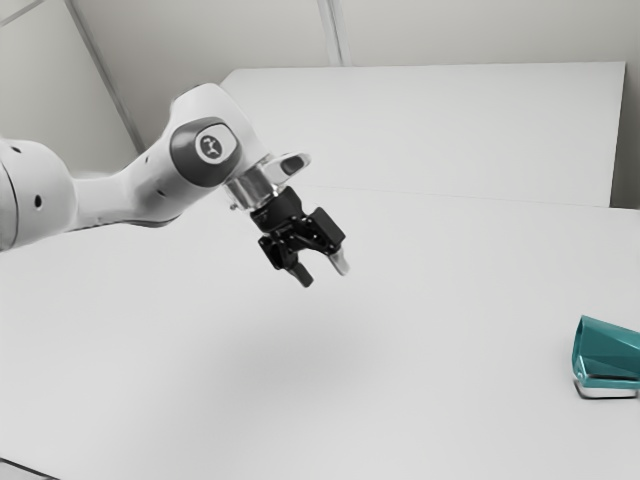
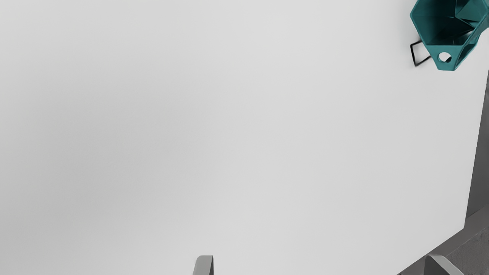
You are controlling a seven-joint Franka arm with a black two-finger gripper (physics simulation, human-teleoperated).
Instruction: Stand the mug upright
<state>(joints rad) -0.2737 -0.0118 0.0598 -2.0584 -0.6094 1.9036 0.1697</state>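
Pale walls and one white panel (image 1: 430, 130) stand behind one broad white table (image 1: 200, 420) in the exterior view, with a thin dark line crossing the exterior view's lower left corner, too little of it visible to name. One white arm (image 1: 100, 200) enters from the exterior view's left, its near end cut off by the frame, and carries one black end effector (image 1: 324, 274) above the table. Its two fingers point down and stand wide apart, with bare table seen between them. One teal mug (image 1: 605, 352) lies on its side at the exterior view's right edge, well apart from the fingers, its mouth turned toward the exterior view's left; the frame cuts off its far end. Under it runs one pale strip (image 1: 604, 392) outlined in dark, partly hidden by the mug and also cut off. In the wrist view, two grey fingertips of the end effector (image 2: 321, 263) show, each cut off and set widely apart. Ahead of them and well away lies the same single mug, its dark hollow mouth in sight, part of its body out of frame. One tab (image 2: 454, 63) with one round hole juts from the rim, and one thin black angular loop (image 2: 415, 65) pokes out beside it, the rest hidden behind the mug. Beyond the table's edges is dark grey floor (image 2: 471, 244), partly covered by one fingertip.
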